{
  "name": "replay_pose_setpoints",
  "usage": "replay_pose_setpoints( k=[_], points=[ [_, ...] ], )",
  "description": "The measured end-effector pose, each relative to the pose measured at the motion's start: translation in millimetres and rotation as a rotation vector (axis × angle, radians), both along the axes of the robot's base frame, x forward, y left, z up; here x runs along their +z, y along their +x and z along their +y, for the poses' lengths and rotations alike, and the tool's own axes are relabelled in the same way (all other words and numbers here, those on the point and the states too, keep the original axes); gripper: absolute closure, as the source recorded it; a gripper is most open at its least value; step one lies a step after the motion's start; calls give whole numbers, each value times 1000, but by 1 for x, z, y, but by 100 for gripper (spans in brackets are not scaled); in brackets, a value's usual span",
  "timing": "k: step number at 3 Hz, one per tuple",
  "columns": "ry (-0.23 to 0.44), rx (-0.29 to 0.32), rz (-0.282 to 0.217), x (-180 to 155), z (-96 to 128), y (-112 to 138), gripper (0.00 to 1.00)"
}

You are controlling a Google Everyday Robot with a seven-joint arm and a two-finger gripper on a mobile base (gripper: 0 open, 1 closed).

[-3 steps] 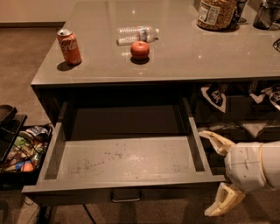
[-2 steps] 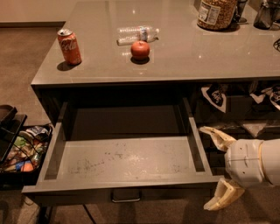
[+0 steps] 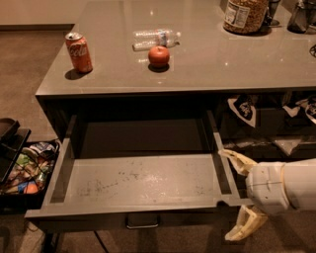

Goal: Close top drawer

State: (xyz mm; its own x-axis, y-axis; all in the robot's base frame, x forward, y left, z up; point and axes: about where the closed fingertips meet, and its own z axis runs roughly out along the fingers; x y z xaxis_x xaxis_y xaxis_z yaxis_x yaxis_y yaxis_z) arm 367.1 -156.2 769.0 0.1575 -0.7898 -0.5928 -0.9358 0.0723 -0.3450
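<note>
The top drawer (image 3: 138,180) is pulled fully out from under the grey counter. Its pale scuffed floor is bare, and its dark grey front with a small metal pull handle (image 3: 142,222) shows at the bottom edge. My gripper (image 3: 239,196) is at the drawer's right front corner. Its two pale fingers are spread apart, one finger (image 3: 238,160) beside the right side wall and the other lower, past the drawer front. It holds nothing.
On the counter (image 3: 197,69) stand a red soda can (image 3: 79,52), an apple (image 3: 159,56), a lying plastic bottle (image 3: 155,38) and a jar (image 3: 244,15). A bin of snack packets (image 3: 24,170) sits on the floor at left. Open shelves with bags are at right.
The gripper has shifted slightly left and down toward the drawer's right front corner. The drawer has not moved.
</note>
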Motion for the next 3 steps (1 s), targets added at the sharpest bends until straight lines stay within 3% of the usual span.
replay_pose_setpoints(
  k=[1,2,3],
  points=[
    [40,19,38,-37,7,-2,0],
    [44,19,42,-40,7,-2,0],
    [44,19,42,-40,7,-2,18]
  ],
)
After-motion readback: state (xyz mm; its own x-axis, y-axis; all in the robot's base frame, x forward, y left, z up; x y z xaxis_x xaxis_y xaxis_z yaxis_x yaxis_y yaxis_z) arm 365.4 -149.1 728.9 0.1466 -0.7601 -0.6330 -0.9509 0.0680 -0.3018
